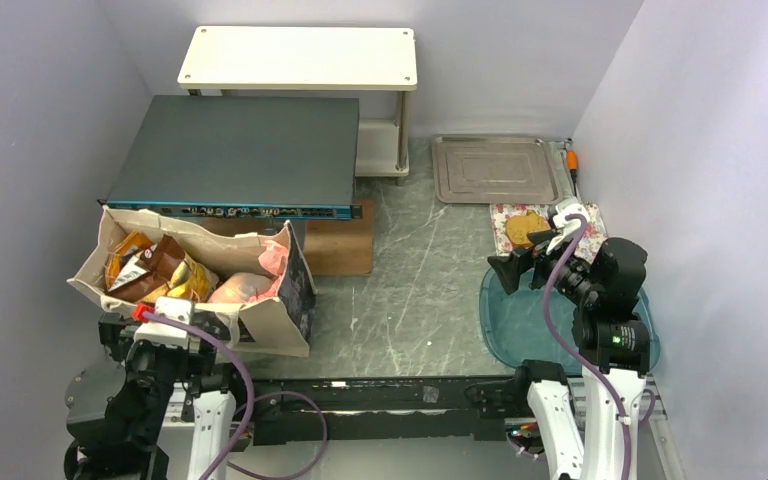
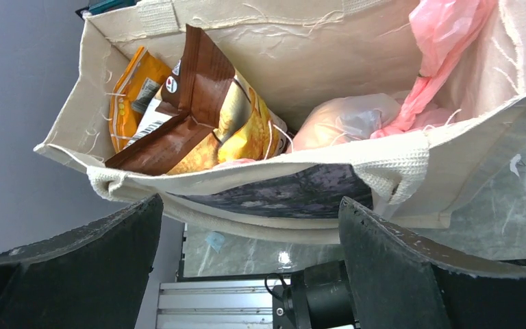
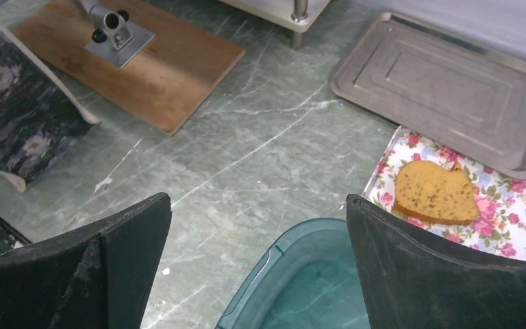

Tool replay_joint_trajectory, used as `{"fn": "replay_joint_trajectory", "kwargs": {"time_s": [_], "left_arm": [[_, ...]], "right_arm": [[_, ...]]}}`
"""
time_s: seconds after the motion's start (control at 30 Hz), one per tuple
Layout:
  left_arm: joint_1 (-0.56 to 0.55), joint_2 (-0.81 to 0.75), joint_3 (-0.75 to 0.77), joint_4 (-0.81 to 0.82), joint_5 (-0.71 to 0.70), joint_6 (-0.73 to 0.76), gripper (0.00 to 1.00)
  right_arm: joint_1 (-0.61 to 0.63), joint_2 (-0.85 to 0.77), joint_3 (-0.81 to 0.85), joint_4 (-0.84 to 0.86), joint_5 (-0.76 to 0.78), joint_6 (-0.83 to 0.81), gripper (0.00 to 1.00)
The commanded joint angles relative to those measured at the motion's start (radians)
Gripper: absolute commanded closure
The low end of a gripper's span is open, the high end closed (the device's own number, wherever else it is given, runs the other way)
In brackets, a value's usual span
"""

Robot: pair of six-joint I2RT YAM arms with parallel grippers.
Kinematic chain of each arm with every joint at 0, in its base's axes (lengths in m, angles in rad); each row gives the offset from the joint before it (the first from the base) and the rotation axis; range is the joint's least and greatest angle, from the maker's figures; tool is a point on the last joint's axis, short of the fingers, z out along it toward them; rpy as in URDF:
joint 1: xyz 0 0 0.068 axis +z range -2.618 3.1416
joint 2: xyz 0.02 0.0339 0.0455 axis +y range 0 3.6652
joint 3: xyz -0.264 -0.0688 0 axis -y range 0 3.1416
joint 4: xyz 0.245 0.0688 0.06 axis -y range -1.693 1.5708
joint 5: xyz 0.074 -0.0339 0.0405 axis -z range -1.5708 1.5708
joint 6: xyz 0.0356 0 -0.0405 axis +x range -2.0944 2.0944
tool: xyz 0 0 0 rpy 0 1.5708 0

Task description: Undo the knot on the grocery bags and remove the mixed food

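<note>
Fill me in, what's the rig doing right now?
Nothing is held yet. The left pincer hangs open at the near rim of the canvas tote, which holds the pink plastic bag, apparently tied, and chip bags. The right pincer is open above the teal tray, near the bread slice.

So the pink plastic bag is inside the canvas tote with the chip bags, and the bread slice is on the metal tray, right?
Not quite: the bread slice lies on the floral-patterned tray, next to the metal tray, as the right wrist view shows. The pink plastic bag is indeed inside the canvas tote with the chip bags.
</note>
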Motion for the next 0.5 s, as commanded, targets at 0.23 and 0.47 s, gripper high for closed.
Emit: {"fn": "replay_joint_trajectory", "kwargs": {"time_s": [0.23, 0.47], "left_arm": [[0.006, 0.273, 0.095, 0.09, 0.274, 0.143, 0.01], [0.004, 0.439, 0.121, 0.023, 0.567, 0.184, 0.18]], "right_arm": [[-0.003, 0.035, 0.029, -0.064, -0.064, -0.073, 0.0], [-0.002, 0.03, 0.015, -0.071, -0.067, -0.085, 0.0]]}}
